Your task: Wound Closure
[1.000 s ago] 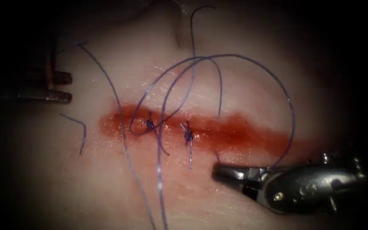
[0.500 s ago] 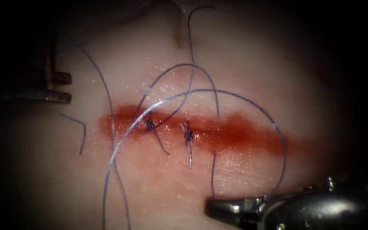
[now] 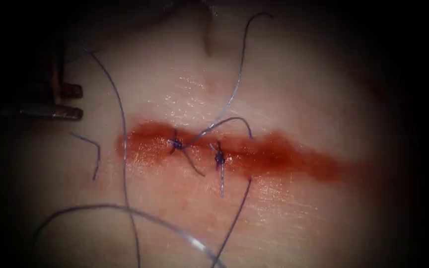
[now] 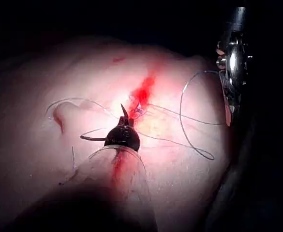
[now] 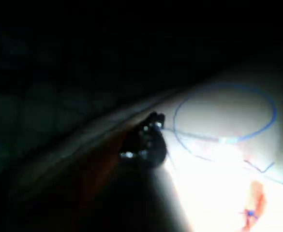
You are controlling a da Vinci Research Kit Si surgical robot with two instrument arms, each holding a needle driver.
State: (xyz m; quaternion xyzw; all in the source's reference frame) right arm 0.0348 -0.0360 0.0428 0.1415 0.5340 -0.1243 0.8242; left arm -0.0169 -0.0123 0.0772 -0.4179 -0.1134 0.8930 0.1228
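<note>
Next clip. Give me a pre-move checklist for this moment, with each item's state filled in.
1. Two knots sit on the cut: ok.
2. Left gripper open, holding nothing: ok.
3. Right gripper has the thread: cannot tell.
4. Needle's place, in the tissue or out: cannot tell.
5. Thread lies loose over the tissue, apart from the left gripper: ok.

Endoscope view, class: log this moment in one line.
left tool: open, empty, left of cut | right tool: out of view | thread: loose across tissue | knots: two on cut
</note>
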